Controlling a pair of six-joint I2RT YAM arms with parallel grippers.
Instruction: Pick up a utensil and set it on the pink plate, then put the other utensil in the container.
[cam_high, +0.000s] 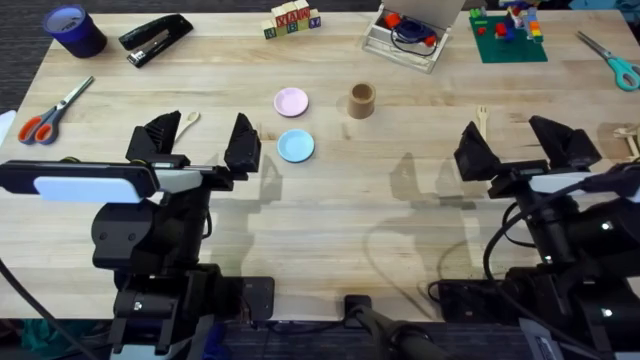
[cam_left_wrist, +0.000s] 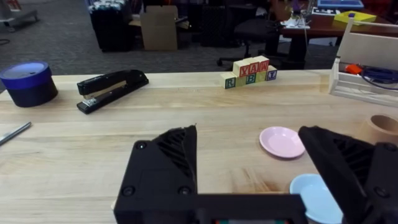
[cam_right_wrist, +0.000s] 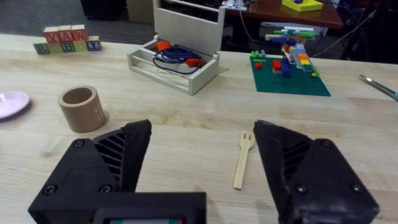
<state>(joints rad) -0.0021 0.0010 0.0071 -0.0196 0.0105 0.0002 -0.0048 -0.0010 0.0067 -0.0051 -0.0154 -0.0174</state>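
The spoon (cam_high: 188, 120), small and pale wood, lies on the table between the open fingers of my left gripper (cam_high: 200, 140), just beyond them. The pink plate (cam_high: 291, 101) (cam_left_wrist: 283, 141) sits right of that gripper, with a light-blue plate (cam_high: 295, 146) (cam_left_wrist: 314, 196) nearer to me. The brown cylindrical container (cam_high: 361, 100) (cam_right_wrist: 81, 109) stands upright right of the pink plate. The wooden fork (cam_high: 481, 120) (cam_right_wrist: 242, 158) lies just ahead of my right gripper (cam_high: 517, 145), tines pointing away. That gripper (cam_right_wrist: 202, 168) is open and holds nothing.
Along the far edge stand a blue tape roll (cam_high: 75, 30), a black stapler (cam_high: 155, 38), letter blocks (cam_high: 292, 18), a pale wooden box (cam_high: 405, 35) and a green brick plate (cam_high: 510, 35). Red-handled scissors (cam_high: 55, 110) lie far left, teal scissors (cam_high: 610, 60) far right.
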